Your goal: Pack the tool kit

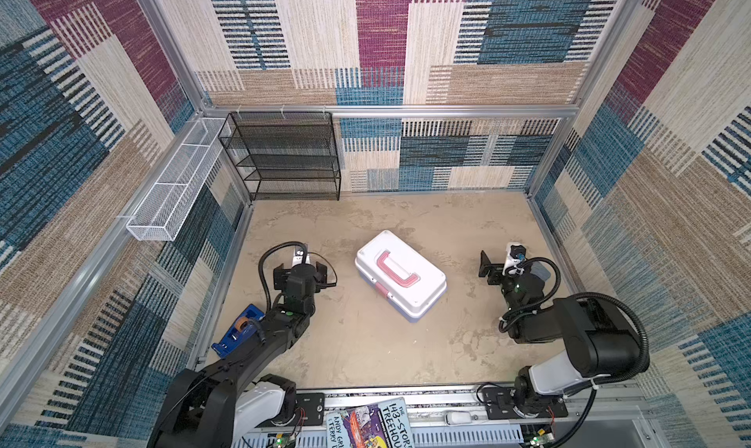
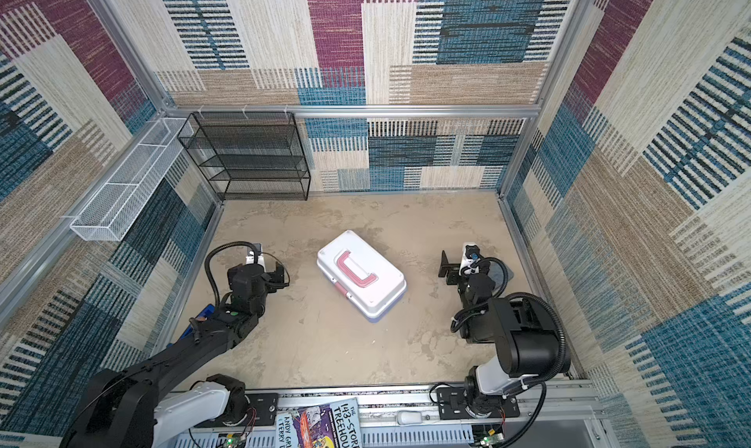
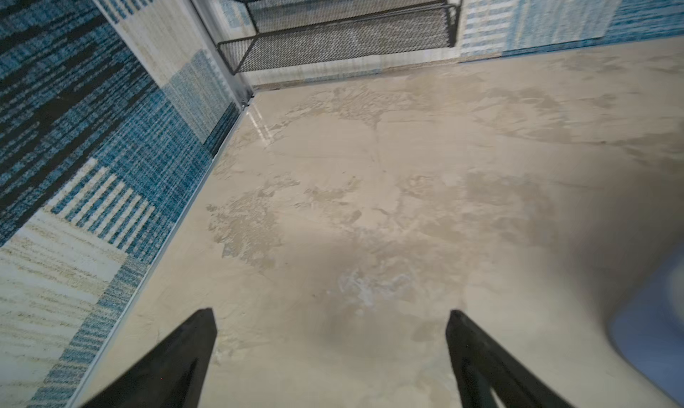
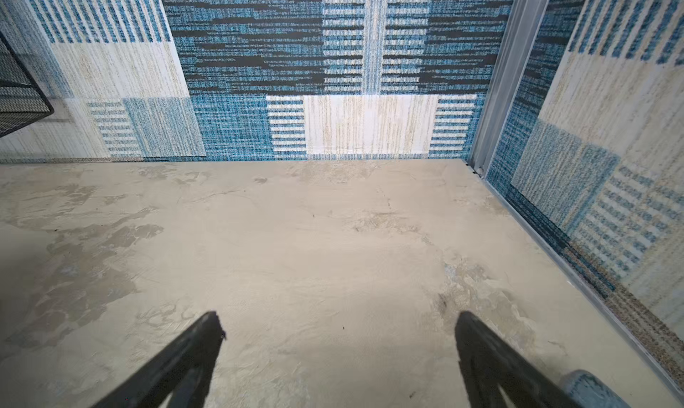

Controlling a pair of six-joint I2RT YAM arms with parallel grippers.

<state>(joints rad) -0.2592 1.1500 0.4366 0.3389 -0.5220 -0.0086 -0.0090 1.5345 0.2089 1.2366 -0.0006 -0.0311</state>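
The tool kit (image 1: 400,275) (image 2: 361,279) is a rounded white box with a pink handle and latch on a light-blue base. It lies closed and turned at an angle in the middle of the floor in both top views. My left gripper (image 1: 300,274) (image 3: 331,321) hangs open to its left, over bare floor, with nothing between its fingers. A blurred piece of the box's blue base (image 3: 651,332) shows at the edge of the left wrist view. My right gripper (image 1: 511,268) (image 4: 338,321) stands open on the box's right, also empty, apart from the box.
A black wire-mesh rack (image 1: 284,157) stands at the back left, with a white mesh basket (image 1: 179,181) on the left wall. A blue tape dispenser (image 1: 239,332) lies by the left arm. A book (image 1: 370,423) rests on the front rail. A blue-grey rounded object (image 4: 592,387) sits beside the right gripper.
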